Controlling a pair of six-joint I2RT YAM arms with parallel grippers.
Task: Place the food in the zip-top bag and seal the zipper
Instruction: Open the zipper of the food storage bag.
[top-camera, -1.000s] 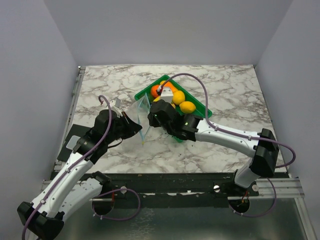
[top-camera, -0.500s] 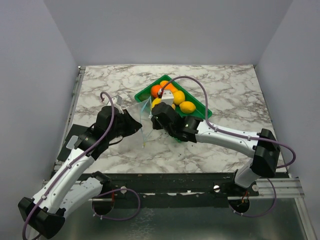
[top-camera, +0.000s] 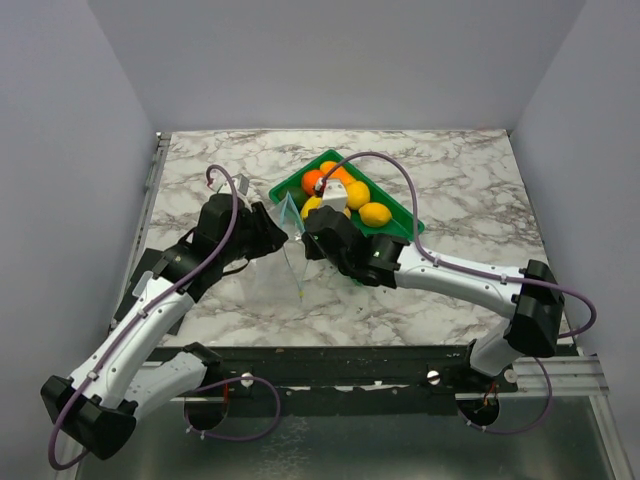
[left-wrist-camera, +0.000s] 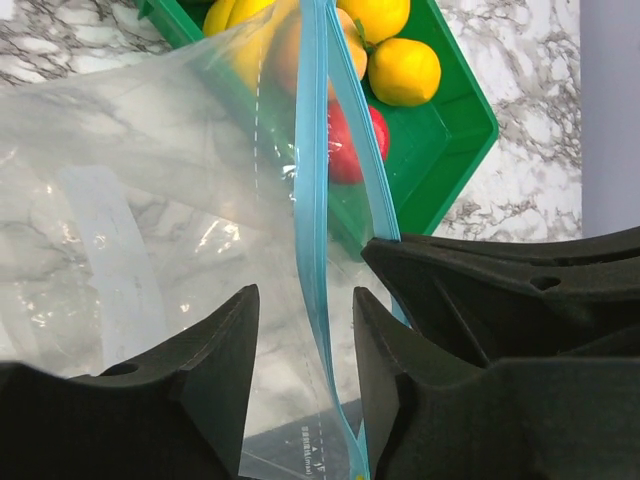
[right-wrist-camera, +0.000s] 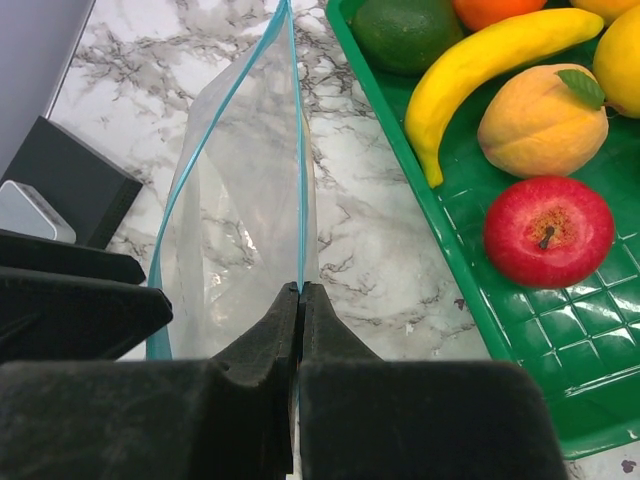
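Right fingers: pressed together on one light blue edge of the zip-top bag; the strip runs in between the tips.
Left fingers: standing apart, with the zipper and clear film passing through the gap; contact with either finger cannot be told.
Zip-top bag: held up on edge between the two arms, just beside the left side of the tray; whether its lower corner touches the worktop cannot be told.
Zipper: unsealed; the two mouth edges spread apart away from the right fingers.
Tray: green, on the worktop, beyond the bag.
Food: all in the tray. Red apple nearest, then peach, banana, dark green piece; lemons farther on.
Worktop: marbled white and grey.
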